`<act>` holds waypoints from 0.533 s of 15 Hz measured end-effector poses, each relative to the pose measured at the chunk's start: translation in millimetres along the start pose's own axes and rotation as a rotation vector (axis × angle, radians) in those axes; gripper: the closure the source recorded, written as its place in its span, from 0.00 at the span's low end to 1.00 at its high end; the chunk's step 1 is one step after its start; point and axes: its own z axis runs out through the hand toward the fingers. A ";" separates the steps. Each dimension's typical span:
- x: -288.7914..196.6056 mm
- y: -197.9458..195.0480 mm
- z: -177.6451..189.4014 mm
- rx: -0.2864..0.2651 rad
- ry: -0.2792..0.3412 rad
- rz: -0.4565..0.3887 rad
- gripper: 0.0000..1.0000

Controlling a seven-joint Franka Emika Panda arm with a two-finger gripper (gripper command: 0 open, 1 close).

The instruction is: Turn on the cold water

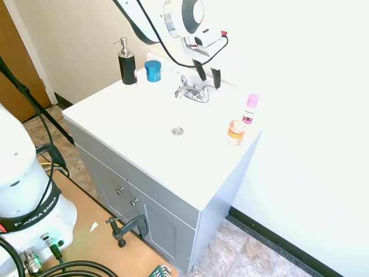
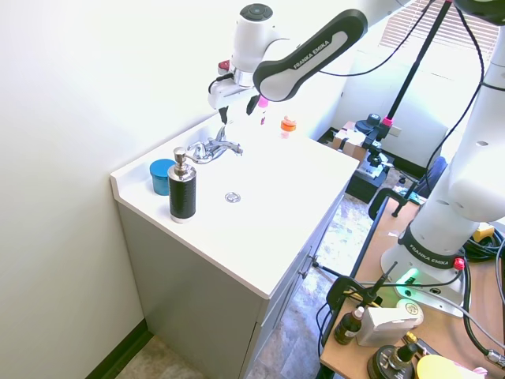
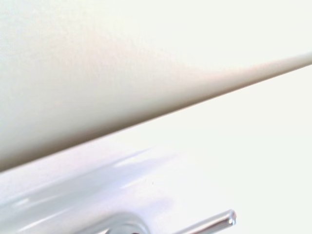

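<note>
Hovering with fingers apart, the end effector [image 1: 208,74] seemingly hides part of the faucet [image 1: 193,92].

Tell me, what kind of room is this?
Probably a bathroom. There is a white sink counter with a chrome faucet and a drain, a black pump bottle that may hold soap, and grey cabinet doors underneath.
</note>
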 end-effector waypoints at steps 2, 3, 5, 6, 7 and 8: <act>8.4 -7.8 8.5 -0.004 0.010 0.011 0.00; 11.5 -11.0 12.7 -0.008 0.013 0.016 0.00; 14.1 -13.7 21.4 -0.024 0.011 0.021 0.00; 14.9 -13.2 24.8 -0.032 0.010 0.022 0.00; 14.8 -12.0 27.1 -0.041 0.006 0.023 0.00; 14.6 -10.9 28.3 -0.051 -0.001 0.023 0.00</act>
